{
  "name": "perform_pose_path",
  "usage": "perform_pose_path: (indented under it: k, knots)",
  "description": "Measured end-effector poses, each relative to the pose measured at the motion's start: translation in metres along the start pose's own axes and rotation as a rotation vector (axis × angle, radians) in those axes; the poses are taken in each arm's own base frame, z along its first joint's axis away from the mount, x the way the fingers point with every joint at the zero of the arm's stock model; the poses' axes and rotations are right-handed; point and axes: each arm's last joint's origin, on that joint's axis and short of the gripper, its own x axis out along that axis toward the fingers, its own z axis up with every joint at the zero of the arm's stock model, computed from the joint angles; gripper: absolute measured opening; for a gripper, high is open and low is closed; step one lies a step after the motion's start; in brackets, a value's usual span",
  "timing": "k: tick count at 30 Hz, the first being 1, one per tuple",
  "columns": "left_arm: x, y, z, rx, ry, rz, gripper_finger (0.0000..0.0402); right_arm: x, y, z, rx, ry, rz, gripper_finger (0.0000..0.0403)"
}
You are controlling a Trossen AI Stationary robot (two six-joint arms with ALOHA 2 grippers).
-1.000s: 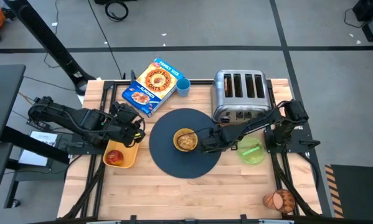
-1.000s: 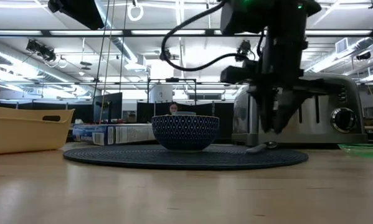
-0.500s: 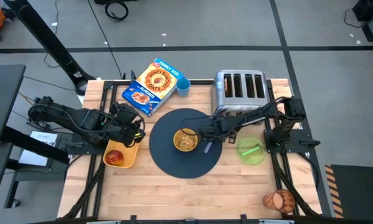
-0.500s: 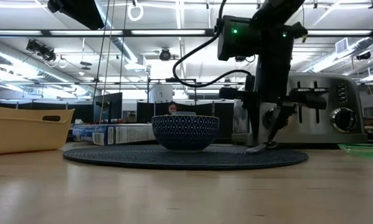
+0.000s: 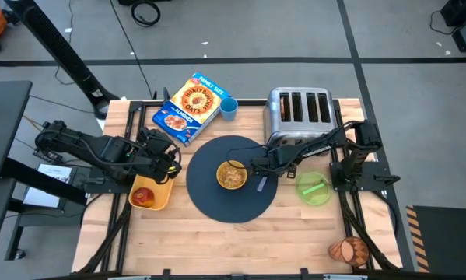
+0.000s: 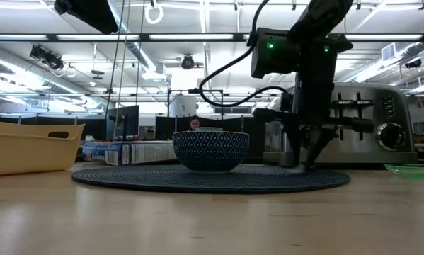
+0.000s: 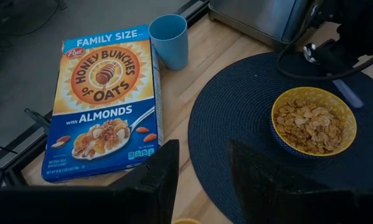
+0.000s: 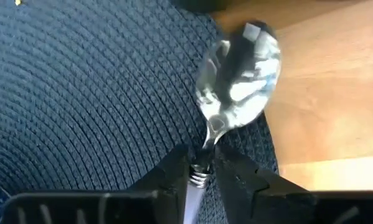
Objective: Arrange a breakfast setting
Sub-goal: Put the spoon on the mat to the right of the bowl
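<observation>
Big open lab behind, light wood table (image 5: 217, 233) up front. Dark round mat (image 5: 217, 204) dead centre, yellow bowl (image 5: 232, 176) of cereal sitting mid-mat. Right gripper (image 8: 202, 167) low over the mat at about 3 o'clock of the bowl, fingers pinched narrow on the spoon (image 8: 239, 78) handle, spoon bowl lying at the mat's edge and partly over bare wood. Toaster (image 5: 298, 114) at 1 o'clock off the mat, green plate (image 5: 313, 189) at 3 o'clock. Cereal box (image 5: 187, 108) and blue cup (image 5: 229, 108) up around 11 to 12 o'clock. Left gripper (image 7: 202, 177) parked at 9 o'clock by the tan bin (image 5: 161, 196), fingers apart, holding nothing. Apple (image 5: 144, 196) in that bin. Orange-brown cup (image 5: 349, 250) lying way off at 5 o'clock near the table edge.
</observation>
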Motion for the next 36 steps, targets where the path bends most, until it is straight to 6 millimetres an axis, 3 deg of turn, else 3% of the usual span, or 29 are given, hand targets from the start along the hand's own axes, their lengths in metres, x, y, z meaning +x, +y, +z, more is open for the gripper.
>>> perform_pose_path:
  k: [7, 17, 29, 36]
  knots:
    - [0.0000, 0.0000, 0.0000, 0.001, 0.000, 0.000, 0.0144, -0.0003, 0.0033, -0.0009, -0.080, 0.006, 0.033, 0.0046]
    - [0.0000, 0.0000, 0.0000, 0.007, 0.000, 0.000, 0.0144, -0.0006, 0.0052, -0.0031, -0.107, 0.041, 0.052, 0.0047]
    - [-0.0004, -0.0004, -0.0002, -0.003, -0.001, -0.004, 0.0144, -0.0006, 0.0076, -0.0042, -0.143, 0.058, 0.077, 0.0098]
    - [-0.0004, -0.0012, 0.0005, -0.012, -0.006, -0.010, 0.0144, -0.0008, 0.0075, -0.0049, -0.181, 0.057, 0.079, 0.0103]
